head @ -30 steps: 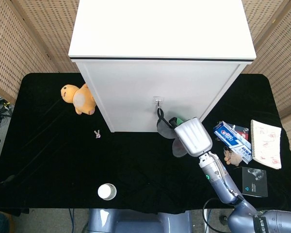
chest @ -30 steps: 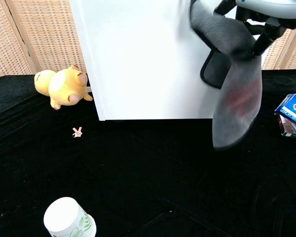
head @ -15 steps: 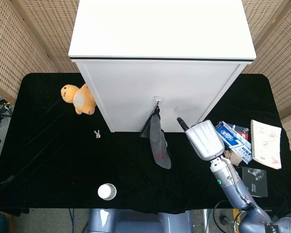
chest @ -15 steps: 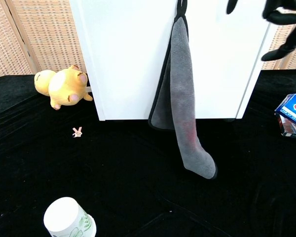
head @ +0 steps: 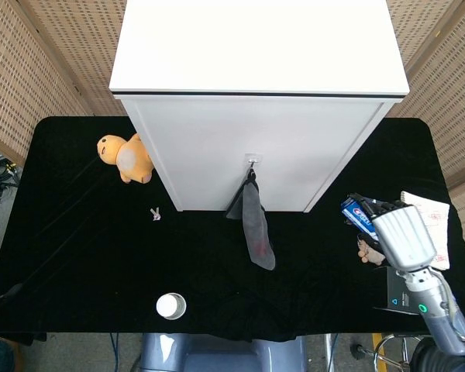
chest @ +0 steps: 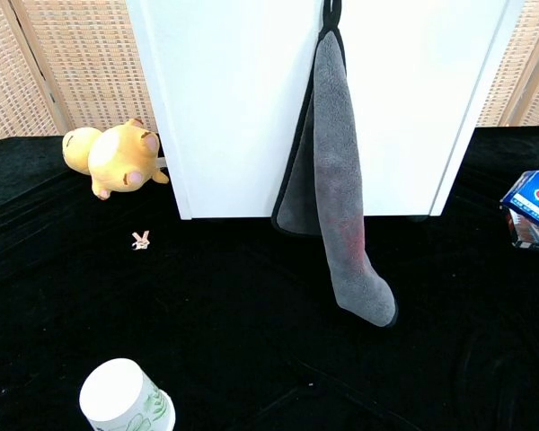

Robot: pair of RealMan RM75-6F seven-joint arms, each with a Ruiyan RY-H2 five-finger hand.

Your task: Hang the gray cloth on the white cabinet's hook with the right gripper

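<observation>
Right robot hand [head: 403,236] seen only from the back over the toothpaste box [head: 359,214], fingers partly hidden, not gripping the box. Gray cloth [chest: 340,197] hanging from the white cabinet's [head: 248,167] hook [head: 252,162], tip reaching the bench [head: 85,256].

Black table [head: 77,256] with cabinet [head: 256,101], cup [head: 171,305]

Staged lab tabletop: black-draped table [head: 77,232], woven screens [head: 31,70], mixed props.
</observation>
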